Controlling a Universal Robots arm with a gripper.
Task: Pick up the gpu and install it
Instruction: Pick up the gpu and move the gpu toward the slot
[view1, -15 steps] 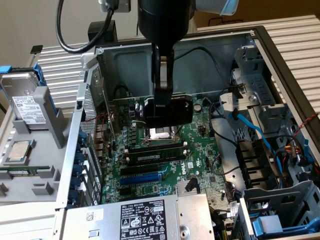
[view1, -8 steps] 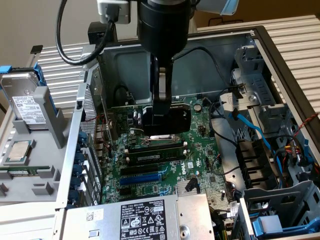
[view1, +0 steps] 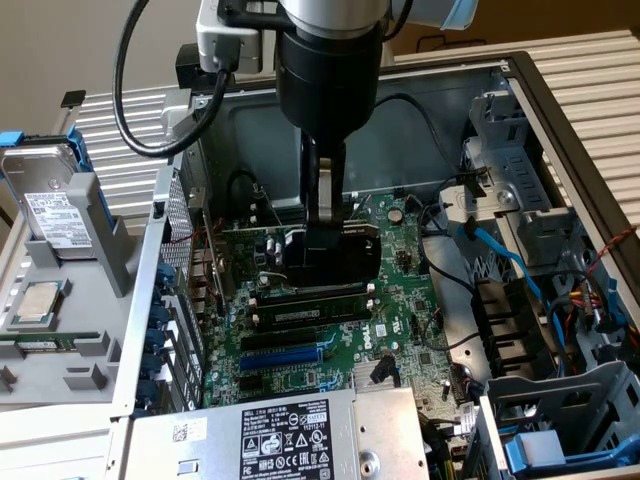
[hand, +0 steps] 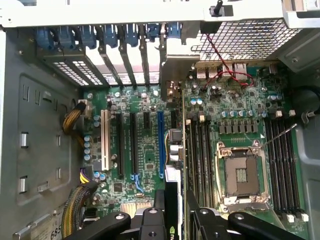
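The arm (view1: 325, 90) reaches straight down into the open computer case (view1: 560, 110). Its pincer (view1: 335, 272) is clenched on the gpu (view1: 262, 240), which stands on edge over the motherboard (view1: 400, 300), near the memory sticks (hand: 197, 150). The power supply label (view1: 290, 440) reads DELL.

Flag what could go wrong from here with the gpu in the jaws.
1. The gpu seems to hang edge-on between the blue slot and the memory sticks; pressed down misaligned, it might hit the sticks or board.
2. Its bracket sits close to the slot covers and could catch there.
3. Red wires run near that end and might snag.
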